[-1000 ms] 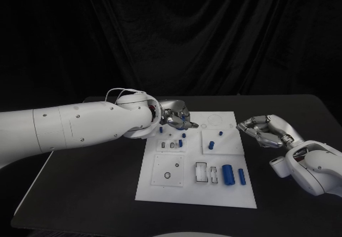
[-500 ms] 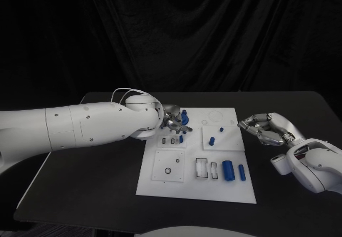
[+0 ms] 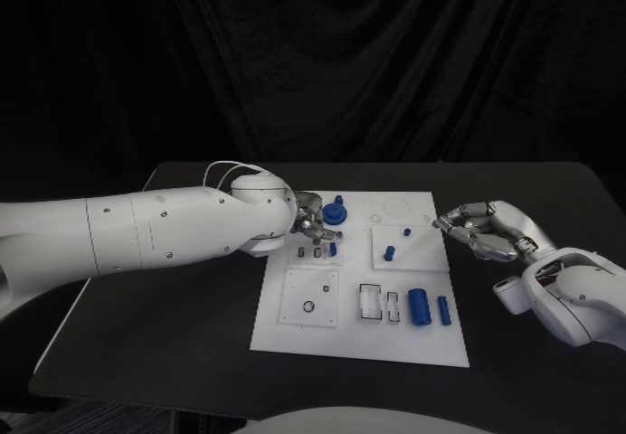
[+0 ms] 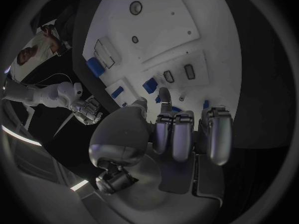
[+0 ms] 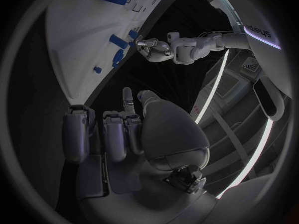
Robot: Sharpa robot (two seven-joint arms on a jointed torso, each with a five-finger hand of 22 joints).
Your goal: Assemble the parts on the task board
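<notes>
Board (image 3: 359,339) lay between both hands: left hand (image 3: 317,229), empty with curled fingers, hovered over its far-left parts (image 3: 336,213); right hand (image 3: 478,231) clenched beside it.

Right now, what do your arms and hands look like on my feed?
Both arms have smooth white rounded shells with small dark screw dots. The left arm carries a thin white cable loop near its wrist. The left hand and right hand are silver metal with segmented fingers.
</notes>
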